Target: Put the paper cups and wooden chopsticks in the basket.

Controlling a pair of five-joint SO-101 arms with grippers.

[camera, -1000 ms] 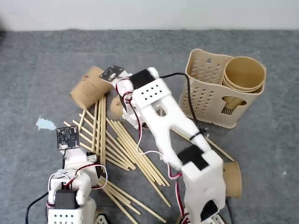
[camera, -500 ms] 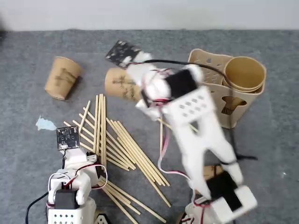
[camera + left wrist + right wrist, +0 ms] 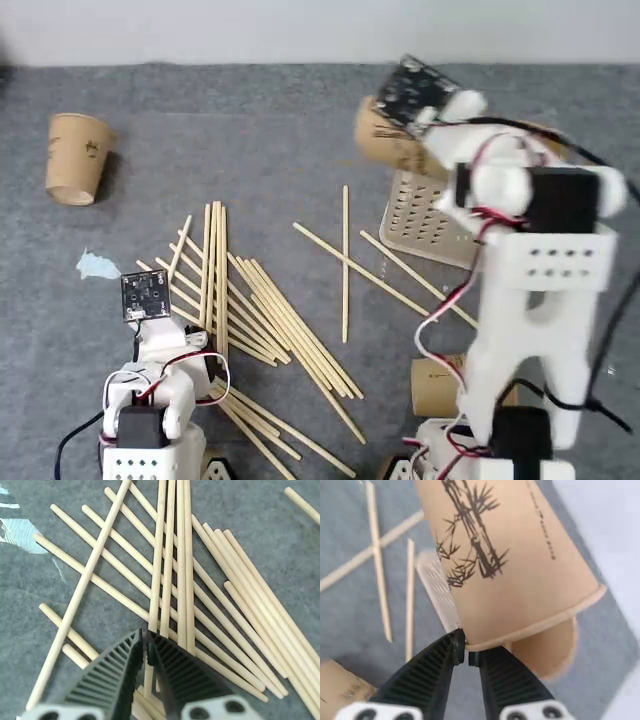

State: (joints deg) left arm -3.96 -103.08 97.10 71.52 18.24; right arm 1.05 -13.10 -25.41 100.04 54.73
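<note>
Right-arm jaws are clamping a paper cup's (image 3: 383, 140) rim above the basket (image 3: 415, 215), upper right, seemingly needing lowering inside before release.

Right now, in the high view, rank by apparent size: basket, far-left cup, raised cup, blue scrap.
1. beige perforated plastic basket, partly hidden.
2. brown paper cup lying far left and raised brown paper cup: alike, unranked; the raised one is nearer the camera.
3. pale blue scrap.
</note>
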